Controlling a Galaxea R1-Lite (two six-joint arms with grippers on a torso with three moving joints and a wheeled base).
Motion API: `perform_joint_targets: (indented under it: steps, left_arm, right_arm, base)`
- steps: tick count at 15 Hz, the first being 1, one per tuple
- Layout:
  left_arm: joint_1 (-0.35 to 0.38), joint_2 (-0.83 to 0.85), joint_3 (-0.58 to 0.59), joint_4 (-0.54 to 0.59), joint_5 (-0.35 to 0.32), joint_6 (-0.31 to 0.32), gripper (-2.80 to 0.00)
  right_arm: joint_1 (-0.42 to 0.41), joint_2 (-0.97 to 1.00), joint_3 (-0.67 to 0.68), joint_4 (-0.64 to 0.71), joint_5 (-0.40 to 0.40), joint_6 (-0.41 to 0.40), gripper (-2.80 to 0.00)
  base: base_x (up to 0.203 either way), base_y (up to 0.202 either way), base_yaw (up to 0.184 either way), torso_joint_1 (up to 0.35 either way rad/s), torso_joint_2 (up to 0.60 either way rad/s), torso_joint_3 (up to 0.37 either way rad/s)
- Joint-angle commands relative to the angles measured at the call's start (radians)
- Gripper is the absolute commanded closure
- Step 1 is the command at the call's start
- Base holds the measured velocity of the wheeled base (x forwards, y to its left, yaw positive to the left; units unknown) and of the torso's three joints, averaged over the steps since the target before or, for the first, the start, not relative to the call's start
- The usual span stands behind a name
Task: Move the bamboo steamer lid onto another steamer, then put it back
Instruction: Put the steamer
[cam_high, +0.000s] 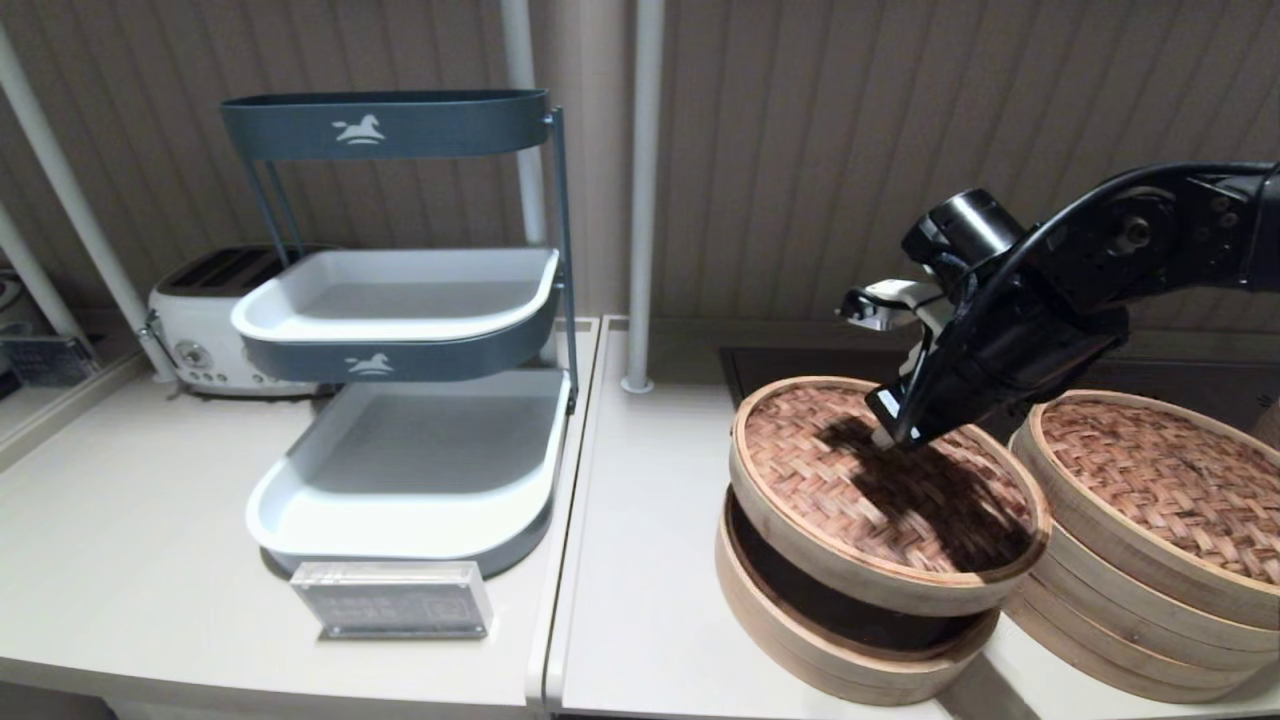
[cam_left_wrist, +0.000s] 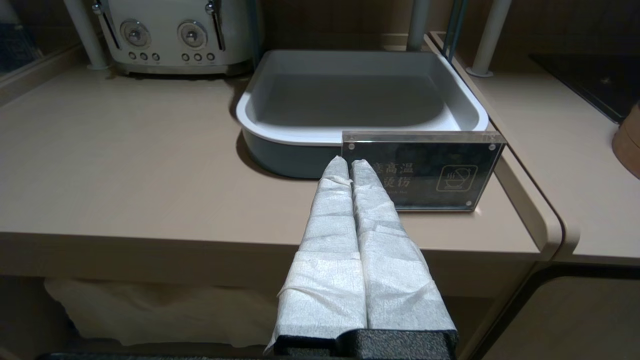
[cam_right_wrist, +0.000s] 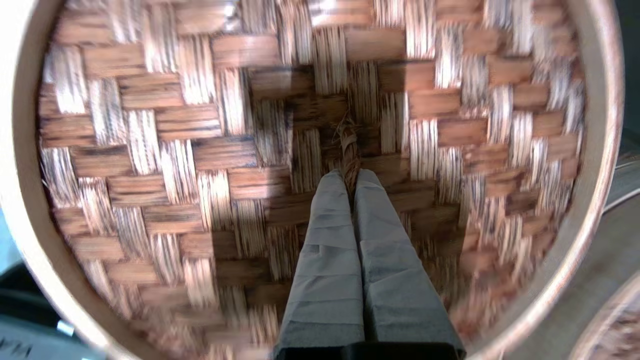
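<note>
Pinching the centre loop (cam_right_wrist: 350, 150) with my right gripper (cam_high: 893, 428), I hold the bamboo steamer lid (cam_high: 880, 480) tilted above its low basket (cam_high: 800, 640); the taller steamer (cam_high: 1150, 540) lies just beside, to my right; left gripper (cam_left_wrist: 350, 167) parked, fingers pressed together

Reddish-brown woven bamboo steamer lid (cam_high: 880, 480), pale rim; grey-white rack trays (cam_high: 400, 470).

Dim warm light — blurred wrist edges
</note>
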Motion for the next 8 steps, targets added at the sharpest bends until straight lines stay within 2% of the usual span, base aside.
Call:
perform_joint_targets:
  steps: [1, 3, 8]
  left_arm:
    - [0.0, -0.002, 0.028, 0.0, 0.0, 0.0, 0.0]
    - [0.0, -0.002, 0.028, 0.0, 0.0, 0.0, 0.0]
    - [0.0, -0.002, 0.028, 0.0, 0.0, 0.0, 0.0]
  right_arm:
    - [-0.005, -0.006, -0.031, 0.017, -0.004, -0.005, 0.0]
    - [-0.012, -0.008, -0.072, 0.076, -0.033, -0.025, 0.0]
    - [-0.015, -0.006, -0.211, 0.162, -0.048, -0.038, 0.0]
  base:
    - [0.0, 0.0, 0.0, 0.0, 0.0, 0.0]
    - [0.0, 0.0, 0.0, 0.0, 0.0, 0.0]
    - [0.0, 0.0, 0.0, 0.0, 0.0, 0.0]
